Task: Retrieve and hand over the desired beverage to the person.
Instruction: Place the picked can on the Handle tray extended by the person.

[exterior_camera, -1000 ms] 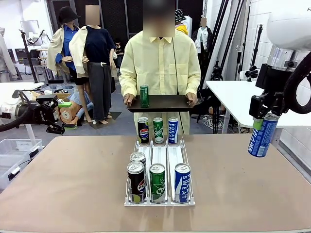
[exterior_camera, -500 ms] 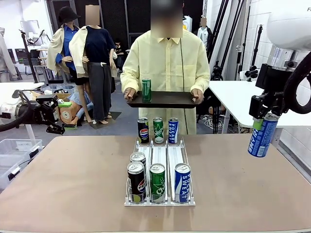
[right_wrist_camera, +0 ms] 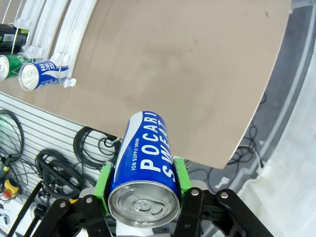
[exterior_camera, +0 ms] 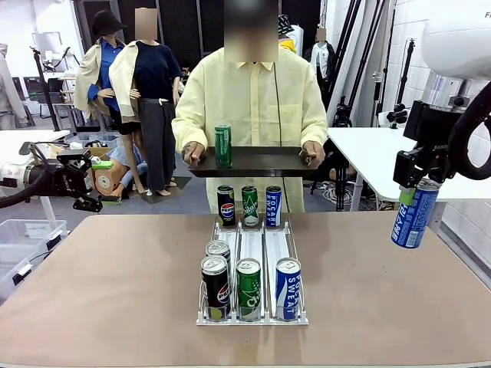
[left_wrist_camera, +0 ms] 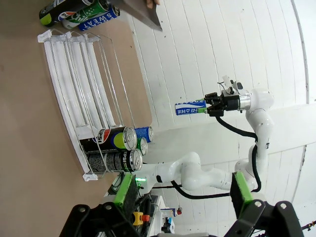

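Two end effectors on my feeds: the right end effector (exterior_camera: 418,186) grips a blue can (exterior_camera: 414,215) above the worktop's (exterior_camera: 115,291) right edge; its wrist view reads the label (right_wrist_camera: 148,148). From the front I see the person (exterior_camera: 249,103) holding a tray (exterior_camera: 253,162) with a green can (exterior_camera: 223,146). Left end effector (left_wrist_camera: 181,190) gapes empty, off the left side.

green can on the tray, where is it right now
In the front view the green can stands upright on the left part of the dark tray the person holds.
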`<state>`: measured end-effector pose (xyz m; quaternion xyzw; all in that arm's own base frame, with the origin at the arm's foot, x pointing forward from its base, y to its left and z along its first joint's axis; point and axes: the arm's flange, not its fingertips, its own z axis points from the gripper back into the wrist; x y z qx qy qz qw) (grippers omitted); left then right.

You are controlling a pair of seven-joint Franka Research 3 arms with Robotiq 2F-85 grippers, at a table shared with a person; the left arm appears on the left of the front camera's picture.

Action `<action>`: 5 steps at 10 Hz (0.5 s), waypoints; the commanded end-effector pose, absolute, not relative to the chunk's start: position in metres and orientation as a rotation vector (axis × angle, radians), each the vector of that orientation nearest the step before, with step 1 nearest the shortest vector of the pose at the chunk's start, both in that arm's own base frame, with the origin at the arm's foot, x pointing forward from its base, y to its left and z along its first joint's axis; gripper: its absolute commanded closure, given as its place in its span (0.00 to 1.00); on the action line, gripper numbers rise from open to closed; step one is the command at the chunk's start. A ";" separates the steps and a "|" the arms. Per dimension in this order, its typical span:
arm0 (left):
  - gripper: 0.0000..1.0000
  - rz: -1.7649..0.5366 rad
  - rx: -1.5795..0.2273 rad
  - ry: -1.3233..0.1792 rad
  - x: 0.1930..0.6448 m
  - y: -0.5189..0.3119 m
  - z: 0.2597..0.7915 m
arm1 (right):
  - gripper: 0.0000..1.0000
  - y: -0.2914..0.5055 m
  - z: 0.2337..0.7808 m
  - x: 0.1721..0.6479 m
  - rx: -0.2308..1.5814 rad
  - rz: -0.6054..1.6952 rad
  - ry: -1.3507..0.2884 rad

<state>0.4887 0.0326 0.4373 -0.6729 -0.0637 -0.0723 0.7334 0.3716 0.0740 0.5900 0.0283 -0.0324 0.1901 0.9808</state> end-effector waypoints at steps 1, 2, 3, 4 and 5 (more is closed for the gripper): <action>0.00 -0.160 -1.480 -0.144 0.489 0.033 0.438 | 1.00 0.076 0.594 0.371 0.057 0.373 -0.073; 0.00 -0.160 -1.480 -0.144 0.489 0.033 0.438 | 1.00 0.076 0.594 0.371 0.057 0.373 -0.073; 0.00 -0.160 -1.480 -0.144 0.489 0.033 0.438 | 1.00 0.076 0.594 0.371 0.057 0.373 -0.073; 0.00 -0.160 -1.480 -0.144 0.489 0.033 0.438 | 1.00 0.076 0.594 0.371 0.057 0.373 -0.073; 0.00 -0.160 -1.480 -0.144 0.489 0.033 0.438 | 1.00 0.076 0.594 0.371 0.057 0.373 -0.073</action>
